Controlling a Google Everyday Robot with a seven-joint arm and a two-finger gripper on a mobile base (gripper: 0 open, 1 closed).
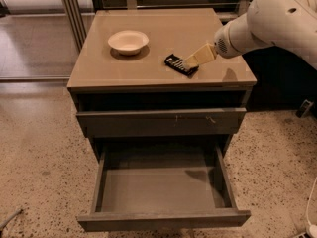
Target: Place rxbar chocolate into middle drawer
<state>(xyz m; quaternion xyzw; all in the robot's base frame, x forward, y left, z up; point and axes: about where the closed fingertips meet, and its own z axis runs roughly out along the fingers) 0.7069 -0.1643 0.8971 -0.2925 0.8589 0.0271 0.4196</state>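
Tool (192, 61) tip @ rxbar chocolate (176, 63) edge.

My one camera sits high in front of the cabinet (163, 33), tilted down and facing its front, near enough that its top, the open middle drawer (163, 220) and some floor (39, 148) fill the view; my gripper (190, 62) hangs over the top's right side, arm entering from the upper right

hand (191, 62) hiding rxbar chocolate (175, 62) end, arm (277, 19) cropped
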